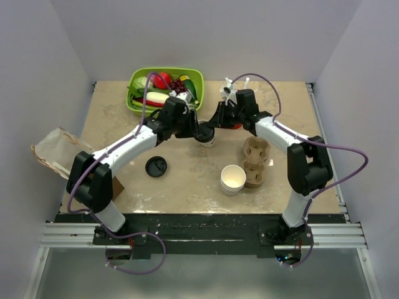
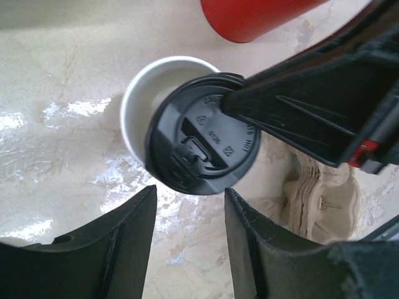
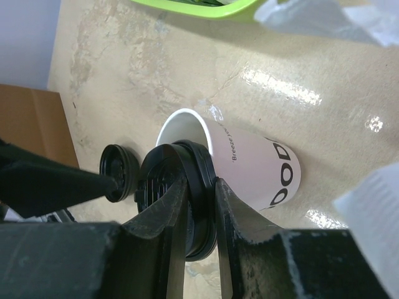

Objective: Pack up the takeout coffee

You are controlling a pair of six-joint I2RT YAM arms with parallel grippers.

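Note:
The takeout coffee's white paper cup point(image 1: 209, 139) point(image 2: 138, 107) point(image 3: 257, 163) stands mid-table. Its black lid point(image 2: 202, 144) point(image 3: 161, 167) sits tilted and off-centre over the rim, leaving part of the mouth uncovered. My right gripper point(image 1: 219, 122) point(image 3: 201, 182) is shut on the lid's edge, coming in from the right. My left gripper point(image 1: 197, 131) point(image 2: 190, 192) is open just short of the cup, with only bare table between its fingers. The brown pulp carrier point(image 1: 255, 161) point(image 2: 325, 194) lies to the right of the cup.
A stack of lidless white cups point(image 1: 233, 179) stands in front of the carrier. A loose black lid point(image 1: 156, 166) point(image 3: 120, 172) lies to the left. A red cup point(image 2: 262, 15) is behind the white one. At the back is a green basket point(image 1: 138, 106) of produce, and a paper bag point(image 1: 59, 149) at far left.

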